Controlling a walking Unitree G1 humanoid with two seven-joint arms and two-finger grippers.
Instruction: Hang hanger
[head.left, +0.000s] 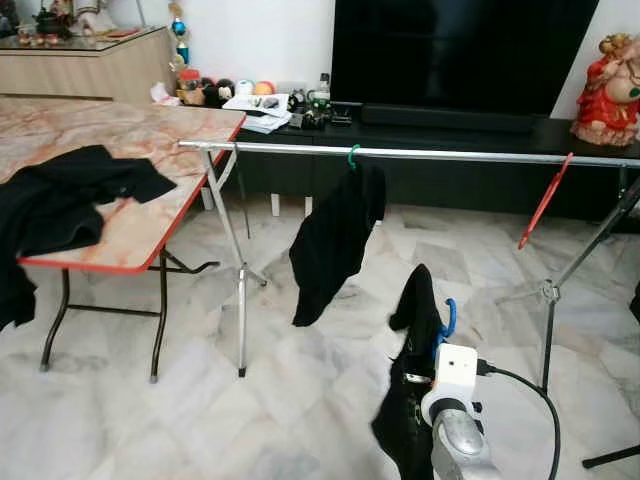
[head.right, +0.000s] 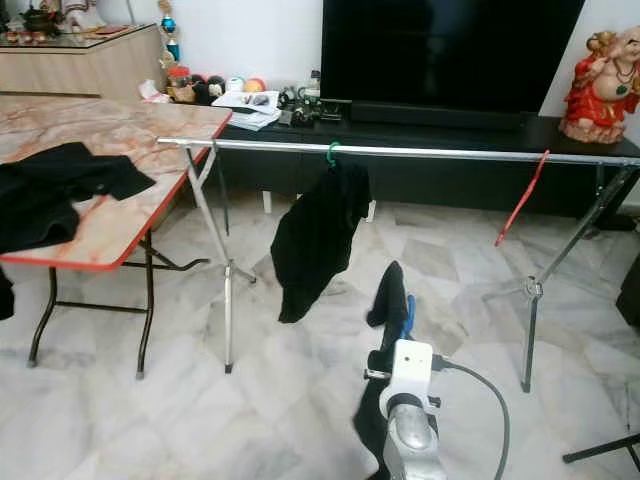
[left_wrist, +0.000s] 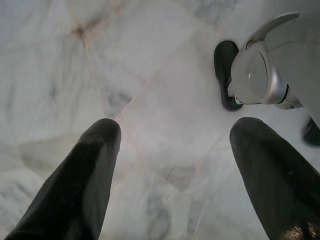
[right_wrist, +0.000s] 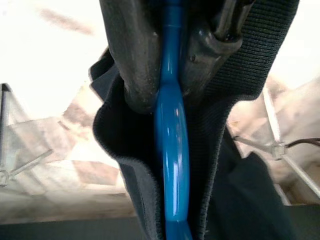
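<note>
**Blue hanger in hand, rail waiting ahead**

Here's the right end effector (head.left: 425, 345), raised low in front of the robot and clenched on a blue hanger (right_wrist: 171, 145). The wrist camera settles it: both black fingers (right_wrist: 135, 55) pinch the blue neck, with a black garment (head.left: 410, 400) bunched around them and drooping toward the marble floor (head.left: 150, 420). The blue hook (head.left: 450, 318) peeks out beside the cloth, well short of the clothes rail (head.left: 450, 153) and clearly below it.

On that rail, another black garment (head.left: 330, 245) already hangs from a green hook (head.left: 352, 155) near the middle. Further along toward the rail's right end, a red hanger (head.left: 545, 200) dangles empty. Between those two there's a bare stretch of bar, and that looks like the sensible target.

The left end effector (left_wrist: 170, 165) hangs idle, fingers spread wide over the floor, holding nothing.

So, how to play this well? My read: lift first, then reach. The hook needs to rise above the bar before it travels forward, or it will bump the bar from beneath. Keep the hook's opening facing the rail, come over the top, then lower until the bar carries the weight. Release only once it's seated. The trailing cloth could snag the hanging garment, so aim to the right of the green hook.

Off to the rail's left stands the desk (head.left: 160, 135), with more dark clothing (head.left: 70, 195) lying on it.
</note>
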